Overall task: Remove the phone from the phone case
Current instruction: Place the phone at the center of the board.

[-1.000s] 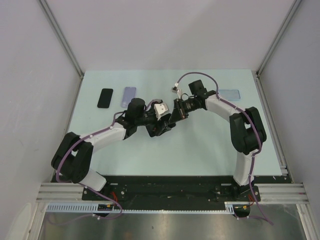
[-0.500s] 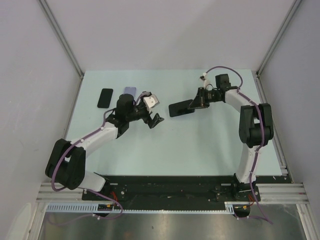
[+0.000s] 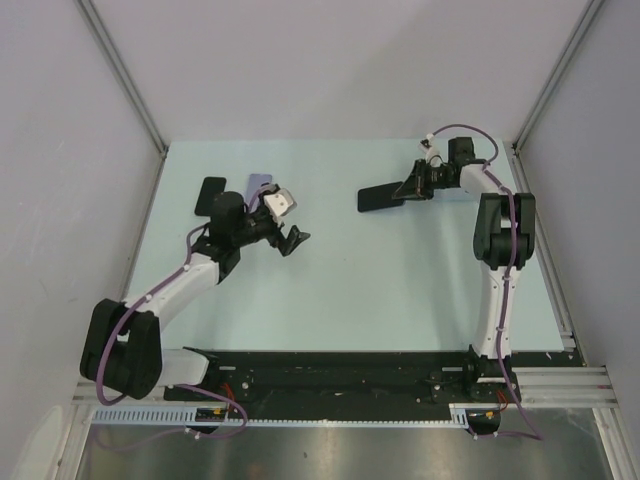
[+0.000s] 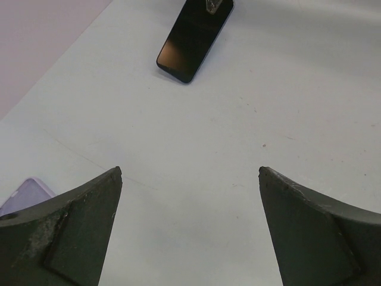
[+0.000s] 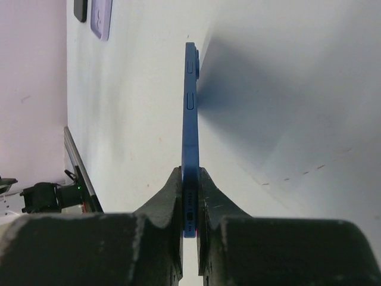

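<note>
One phone [image 5: 190,119], edge-on in right pincer [image 5: 190,182]; left pincer [image 4: 190,173] spread wide

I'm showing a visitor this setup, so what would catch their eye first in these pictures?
The right gripper, at the far right of the table, is shut on one end of a dark phone pointing toward the middle. Across from it the left gripper hangs wide open and empty, with a black phone and a lilac case lying behind it at far left.
</note>
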`<action>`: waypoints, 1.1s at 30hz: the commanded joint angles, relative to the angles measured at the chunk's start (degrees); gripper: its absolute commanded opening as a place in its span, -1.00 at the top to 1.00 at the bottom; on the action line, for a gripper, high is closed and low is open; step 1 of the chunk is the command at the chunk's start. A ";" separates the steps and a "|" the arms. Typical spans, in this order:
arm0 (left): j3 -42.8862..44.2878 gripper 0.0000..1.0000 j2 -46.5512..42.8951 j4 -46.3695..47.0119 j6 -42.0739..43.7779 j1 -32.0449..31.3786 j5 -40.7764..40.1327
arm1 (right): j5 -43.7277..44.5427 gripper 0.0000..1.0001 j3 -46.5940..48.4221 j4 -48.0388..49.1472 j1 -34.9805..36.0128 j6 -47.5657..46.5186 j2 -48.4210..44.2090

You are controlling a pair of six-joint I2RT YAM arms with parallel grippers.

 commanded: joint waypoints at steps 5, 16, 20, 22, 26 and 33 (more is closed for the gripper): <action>-2.17 -1.00 -4.86 0.83 1.16 3.42 3.00 | -1.21 1.00 13.16 -6.18 -2.21 -0.74 8.01; -3.58 -0.99 -4.69 0.39 0.55 5.09 4.06 | -2.26 0.78 20.29 -7.00 -4.14 1.45 13.74; -3.32 -1.00 -3.99 0.39 0.10 5.09 4.41 | -2.62 0.64 21.26 -6.64 -4.58 2.15 14.27; -3.32 -0.99 -3.81 0.39 -0.07 5.09 4.41 | -2.35 0.55 21.26 -6.21 -4.76 2.50 14.44; -3.58 -1.00 -3.90 0.39 -0.25 5.09 4.58 | -1.74 0.41 22.04 -5.59 -4.93 3.03 15.23; -3.85 -1.00 -3.72 0.56 -0.60 5.09 4.85 | -0.25 0.21 22.93 -4.80 -4.76 3.82 15.85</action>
